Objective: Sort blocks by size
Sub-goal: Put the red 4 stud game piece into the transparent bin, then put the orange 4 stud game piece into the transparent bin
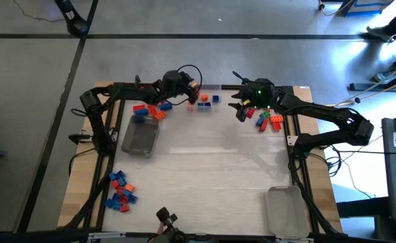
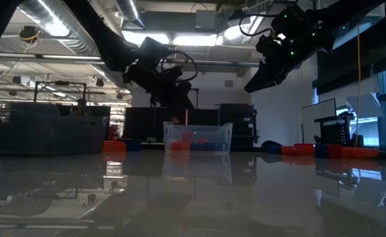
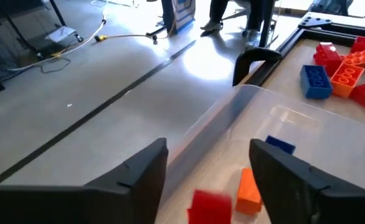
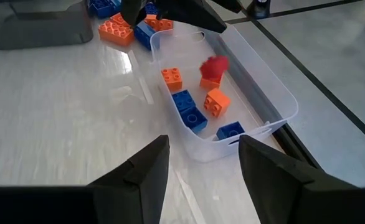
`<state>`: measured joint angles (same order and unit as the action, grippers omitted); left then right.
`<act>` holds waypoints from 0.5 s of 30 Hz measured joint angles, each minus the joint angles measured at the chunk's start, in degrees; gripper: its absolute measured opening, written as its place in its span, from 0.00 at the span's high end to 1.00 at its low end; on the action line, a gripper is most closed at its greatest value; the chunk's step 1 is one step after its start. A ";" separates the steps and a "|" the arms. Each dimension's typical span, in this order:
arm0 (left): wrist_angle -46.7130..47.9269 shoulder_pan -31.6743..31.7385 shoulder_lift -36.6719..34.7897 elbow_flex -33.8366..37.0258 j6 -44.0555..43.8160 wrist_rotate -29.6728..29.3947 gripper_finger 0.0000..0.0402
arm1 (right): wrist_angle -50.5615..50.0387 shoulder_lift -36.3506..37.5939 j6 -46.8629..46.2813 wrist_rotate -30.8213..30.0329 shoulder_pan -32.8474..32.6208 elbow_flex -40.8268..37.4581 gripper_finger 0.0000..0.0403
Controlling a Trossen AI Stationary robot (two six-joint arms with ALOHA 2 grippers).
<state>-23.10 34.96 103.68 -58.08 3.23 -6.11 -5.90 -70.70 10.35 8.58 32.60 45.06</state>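
A clear tray point(image 4: 276, 99) stands at the table's far middle and holds orange blocks point(image 4: 172, 78) and blue blocks point(image 4: 189, 109). My left gripper point(image 3: 207, 152) is open above the tray's left end. A red block point(image 3: 210, 205) shows blurred below its fingers, over the tray, apart from them; it also shows in the right wrist view point(image 4: 215, 67). My right gripper point(image 1: 238, 109) is open and empty, above the table just right of the tray. Loose blocks lie in heaps at the far left point(image 1: 151, 111), far right point(image 1: 269, 120) and near left point(image 1: 120, 192).
A grey tray point(image 1: 140, 135) lies on the left, near the far-left heap. Another tray point(image 1: 286, 210) lies at the near right corner. The table's middle point(image 1: 211, 169) is bare. A person's legs point(image 3: 232, 15) show beyond the table's far edge.
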 joint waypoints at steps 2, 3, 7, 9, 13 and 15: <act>2.38 -0.01 -0.82 0.00 -0.17 0.00 0.43 | -0.18 0.00 0.30 0.00 0.00 0.00 0.52; 3.31 -0.16 -1.49 0.02 -0.23 -0.01 0.42 | -0.18 0.00 0.41 0.00 0.00 -0.01 0.52; 8.85 -1.61 -6.11 -0.02 0.20 -0.02 0.41 | -0.14 0.00 0.74 0.00 0.00 -0.01 0.52; 12.05 -2.94 -8.69 0.00 0.25 -0.02 0.41 | -0.14 0.00 0.97 0.00 0.00 -0.02 0.52; 17.96 -6.82 -14.62 0.00 0.45 -0.05 0.41 | -0.14 0.00 1.61 0.00 0.04 0.00 0.52; 20.94 -9.43 -17.28 0.00 0.97 -0.33 0.41 | -0.16 0.00 1.64 -0.02 0.04 -0.02 0.52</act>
<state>-2.16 25.53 86.41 -58.08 4.20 -6.43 -6.07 -70.70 11.99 8.56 32.64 45.04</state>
